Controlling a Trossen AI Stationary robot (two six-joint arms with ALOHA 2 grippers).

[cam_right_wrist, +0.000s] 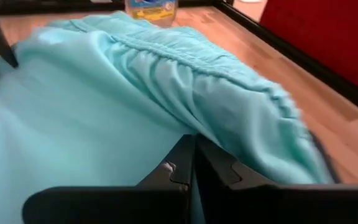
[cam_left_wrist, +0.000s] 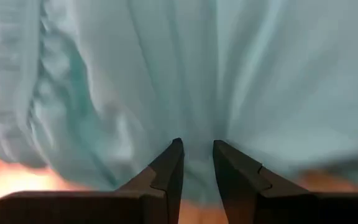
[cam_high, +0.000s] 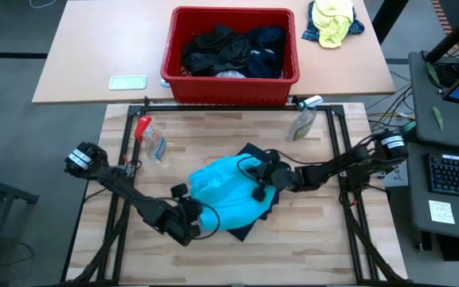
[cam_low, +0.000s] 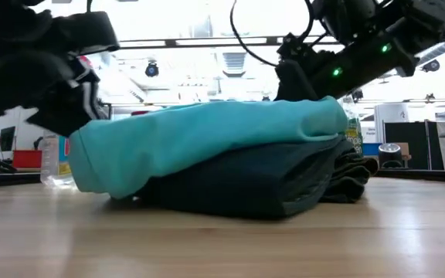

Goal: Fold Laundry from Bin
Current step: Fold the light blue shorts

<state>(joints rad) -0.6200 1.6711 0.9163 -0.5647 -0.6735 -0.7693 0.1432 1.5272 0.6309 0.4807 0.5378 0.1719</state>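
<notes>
Pinching the near edge of the bright turquoise soft garment (cam_high: 225, 191), the left gripper (cam_high: 200, 226) probably holds it taut for a fold, its fingers narrowly parted around the cloth. The right gripper (cam_high: 258, 180), fingers shut together, seemingly pinches the cloth too, moving it. One turquoise piece lies on dark folded garments (cam_high: 253, 209); several dark garments remain in the single red plastic bin (cam_high: 231, 84).

Turquoise garment (cam_high: 225, 195) soft matt cloth; table (cam_high: 325, 239) pale smooth wood; bin (cam_high: 229, 84) glossy red plastic.
</notes>
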